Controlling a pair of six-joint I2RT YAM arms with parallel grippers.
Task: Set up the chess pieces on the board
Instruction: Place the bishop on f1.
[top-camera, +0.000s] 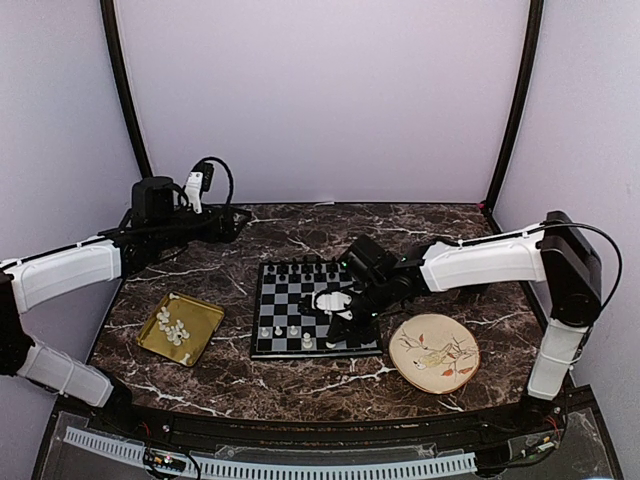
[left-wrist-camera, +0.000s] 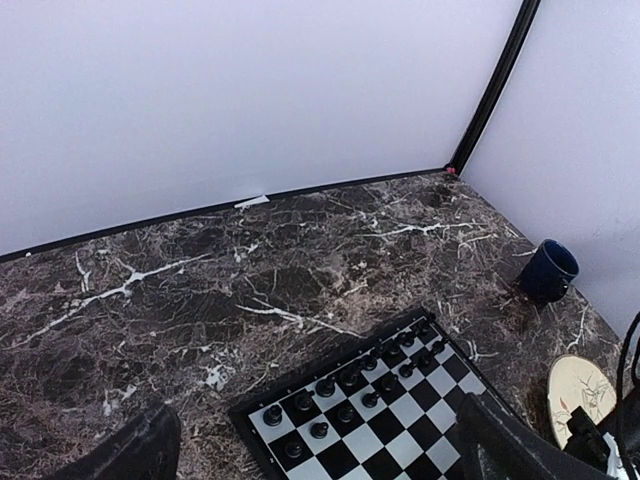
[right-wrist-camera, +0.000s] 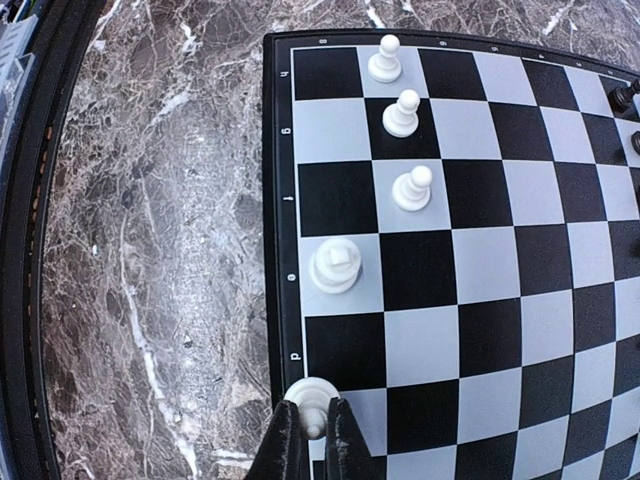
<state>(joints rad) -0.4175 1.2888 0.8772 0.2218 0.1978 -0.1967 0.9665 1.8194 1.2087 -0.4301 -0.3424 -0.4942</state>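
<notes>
Top view. On the marble table (top-camera: 300, 380), board (top-camera: 285, 300) flat at the centre, black chessmen (top-camera: 300, 267) along its two far rows. A few white chess pieces (top-camera: 307, 341) upright near its front left corner; more heaped in the gold tray (top-camera: 205, 312), left of the board and well apart from it. Right gripper (top-camera: 345, 322) low over the board's right half, fingers hidden under the wrist body, grip unreadable from here. Left gripper (top-camera: 232, 220) off at the table's far left edge, too dark to make out the jaws. Patterned plate (top-camera: 433, 352) near the board's front right corner.

Left wrist view. Two dark fingers (left-wrist-camera: 135, 450) at the bottom corners, spread wide with nothing between them: left gripper released and empty. Below, only the far half of the board, cropped by the frame. Dark blue mug (left-wrist-camera: 550, 270) near the right wall. At the lower right edge, a sliver of the plate and a bit of the right arm, mostly cut off.

Right wrist view. Fingers (right-wrist-camera: 285, 450) of the right gripper clenched on a white piece (right-wrist-camera: 310, 395) with a rounded top, base showing beyond them, kind hard to name. Held at the board's lettered border, beside a light edge square; touching the board or not, impossible to tell. On the same edge file, a rook-like piece (right-wrist-camera: 336, 266) on a light square; one file in, three pawns (right-wrist-camera: 412, 188) upright on adjoining squares. Black chessmen barely glimpsed at the right edge of the frame.
</notes>
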